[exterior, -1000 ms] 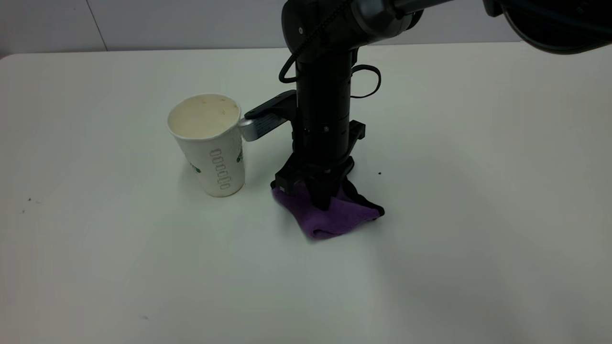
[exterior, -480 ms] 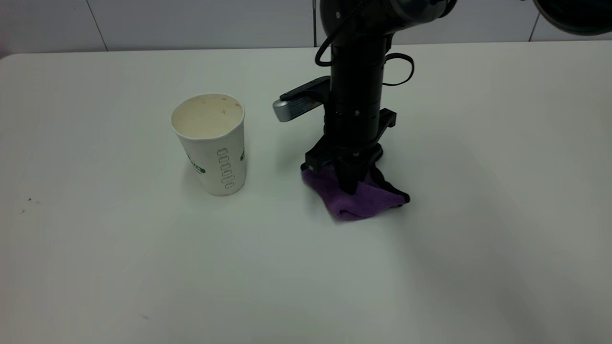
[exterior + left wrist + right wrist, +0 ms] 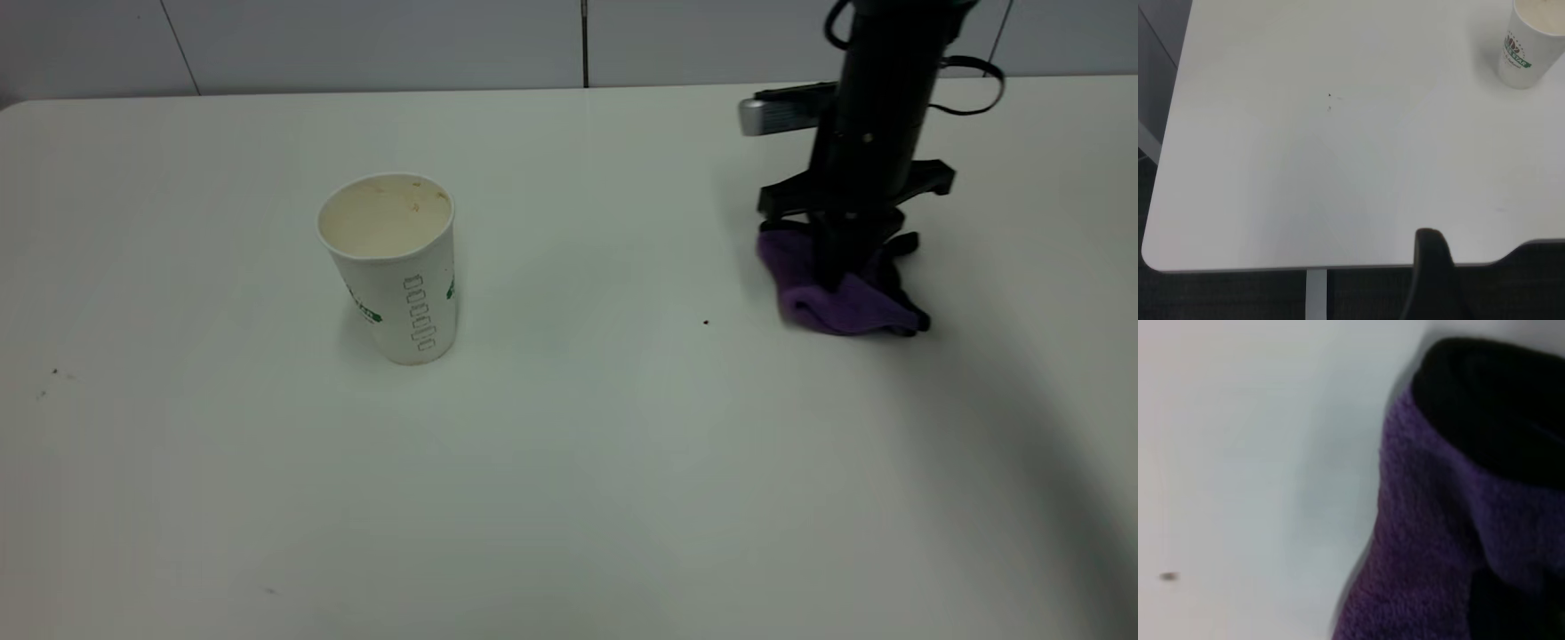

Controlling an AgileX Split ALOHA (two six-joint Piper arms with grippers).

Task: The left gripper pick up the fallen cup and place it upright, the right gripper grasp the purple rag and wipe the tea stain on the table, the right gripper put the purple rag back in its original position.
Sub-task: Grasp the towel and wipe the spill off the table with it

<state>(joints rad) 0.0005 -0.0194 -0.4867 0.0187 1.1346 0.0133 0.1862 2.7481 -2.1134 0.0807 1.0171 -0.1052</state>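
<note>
The slim black right gripper (image 3: 834, 271), jaws clamped on the small folded purple microfibre rag (image 3: 836, 298), has dragged it far right, away from the upright white paper cup (image 3: 391, 267).

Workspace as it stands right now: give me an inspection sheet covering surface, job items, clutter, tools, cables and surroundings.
Surface: white table; no tea stain seen.
Cup: cup upright at left of centre, mouth up, inside tea-stained, nothing touching it.
Rag: purple rag at the far right, bunched, lower edge on the table.
Clutter: tiny black speck between cup and rag; faint specks near the left edge.
Tools: right tool points down, shut on the purple rag. Left tool off the table edge, only one dark finger shows.
Cables: black loop on the right arm.
Surroundings: grey panelled wall behind.
</note>
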